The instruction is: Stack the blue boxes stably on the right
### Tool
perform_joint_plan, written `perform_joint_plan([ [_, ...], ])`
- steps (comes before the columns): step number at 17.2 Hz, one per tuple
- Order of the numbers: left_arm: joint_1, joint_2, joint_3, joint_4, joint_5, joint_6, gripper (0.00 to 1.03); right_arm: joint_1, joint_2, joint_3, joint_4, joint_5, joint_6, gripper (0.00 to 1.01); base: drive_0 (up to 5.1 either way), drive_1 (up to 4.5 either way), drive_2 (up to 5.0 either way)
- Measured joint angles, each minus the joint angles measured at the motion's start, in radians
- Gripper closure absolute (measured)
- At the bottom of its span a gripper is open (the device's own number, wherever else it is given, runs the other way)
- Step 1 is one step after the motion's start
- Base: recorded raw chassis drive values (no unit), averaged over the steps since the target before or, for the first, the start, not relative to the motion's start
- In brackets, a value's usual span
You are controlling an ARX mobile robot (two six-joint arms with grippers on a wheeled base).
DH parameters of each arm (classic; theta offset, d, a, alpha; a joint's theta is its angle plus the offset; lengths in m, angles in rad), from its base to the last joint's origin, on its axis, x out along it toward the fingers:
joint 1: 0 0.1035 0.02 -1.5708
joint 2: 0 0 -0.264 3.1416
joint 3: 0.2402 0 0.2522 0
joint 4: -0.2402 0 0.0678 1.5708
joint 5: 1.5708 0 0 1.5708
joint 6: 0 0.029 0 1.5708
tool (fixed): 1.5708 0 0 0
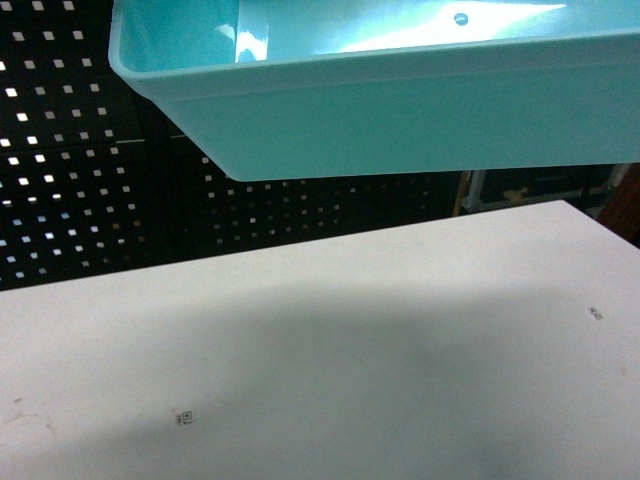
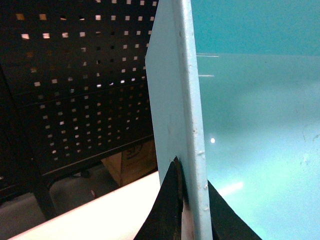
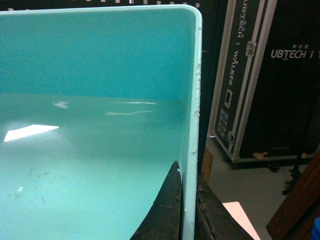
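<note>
Head view: the turquoise box (image 1: 400, 100) hangs high in the frame, well above the white bench (image 1: 330, 360), tilted so its open inside faces partly toward the camera. Neither gripper shows here; both lie beyond the frame edges. The bench below carries only small marks and the box's shadow. The royal-blue box shows only as a sliver at the lower right edge of the right wrist view, so the stack is probably to go on that side. Black pegboard (image 1: 90, 170) stands behind the bench.

Left wrist view: the left gripper (image 2: 192, 210) is clamped on the box's rim (image 2: 185, 100), one dark finger (image 2: 167, 205) outside the wall and the other inside. The wall runs straight up from the jaws, with the turquoise floor to the right. A corner of the bench (image 2: 100, 215) lies below, and a cardboard carton (image 2: 132, 165) sits on the floor beyond.

Right wrist view: the right gripper (image 3: 187, 210) pinches the opposite rim (image 3: 192, 100) the same way, a finger on each side of the wall, the box's inside spreading left. Black flight cases (image 3: 265, 85) stand on the floor to the right.

A grip on each end wall probably serves to keep a wide, light tub from swinging or twisting while it is carried. The lift looks done; lowering onto the larger box seems yet to come, and the tilt would need levelling first.
</note>
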Motion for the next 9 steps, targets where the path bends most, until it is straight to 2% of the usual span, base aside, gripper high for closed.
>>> perform_joint_plan([
  [9, 0.0, 0.0, 0.0, 0.0, 0.0, 0.002, 1.01, 0.0, 0.0, 0.0, 0.0, 0.0, 0.0, 0.99, -1.7, -1.72, -1.7],
])
